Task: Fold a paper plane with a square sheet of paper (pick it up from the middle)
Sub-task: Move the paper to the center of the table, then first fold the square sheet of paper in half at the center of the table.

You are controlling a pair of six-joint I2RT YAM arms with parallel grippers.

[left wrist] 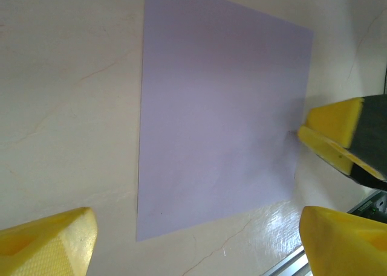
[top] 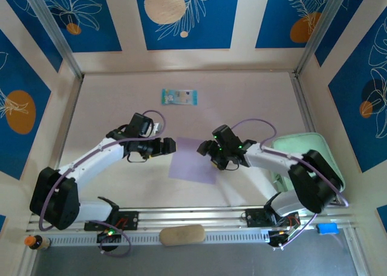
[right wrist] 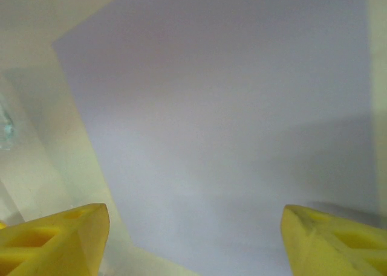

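Two grippers are being held wide open over the table (top: 242,101): the left gripper (top: 170,145) and right gripper (top: 203,148) are flanking the square sheet of paper (top: 191,166), which is lying flat at frame centre, ungripped.

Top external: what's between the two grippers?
The square sheet of paper, lying flat on the table; its far part spans the gap between the left gripper and right gripper. Top external view shows it; both jaws stand open.
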